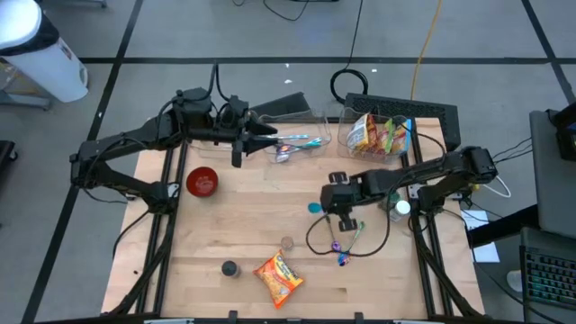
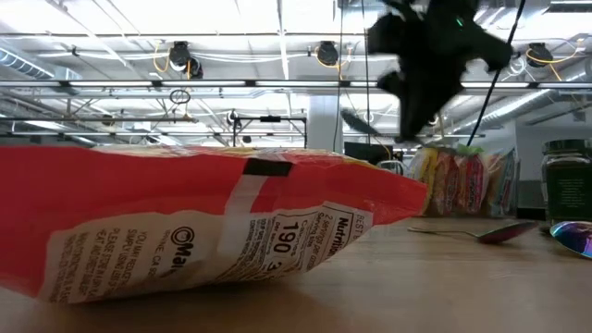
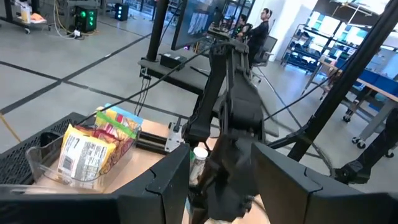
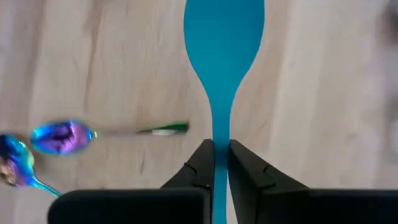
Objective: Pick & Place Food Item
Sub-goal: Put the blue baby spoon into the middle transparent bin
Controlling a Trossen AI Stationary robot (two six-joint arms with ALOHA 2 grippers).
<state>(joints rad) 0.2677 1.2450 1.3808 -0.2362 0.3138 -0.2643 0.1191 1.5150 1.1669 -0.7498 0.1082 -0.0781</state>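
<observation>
The pale wooden table (image 1: 225,234) has bare room along its near left and in the middle. The orange crinkled snack packet (image 1: 277,277) lies flat near the near edge, centre, with a small dark round cap (image 1: 229,268) to its left and a small tan round piece (image 1: 287,242) just beyond it.

The right gripper (image 4: 221,163) is raised well above the right middle of the table, its two dark fingers pinched narrow on the thin handle of a flat teal plastic spoon (image 4: 222,74). Below it lie iridescent metal spoons (image 4: 59,137), one with a green handle, crowding that patch.

The left gripper (image 1: 270,133) hovers over the far left, fingers part open, holding nothing. A red round bowl (image 1: 202,182) sits near the left edge. At the far edge, a clear plastic bin (image 1: 382,135) holds glossy colourful snack bags, with a second clear bin (image 1: 297,144) to its left.
</observation>
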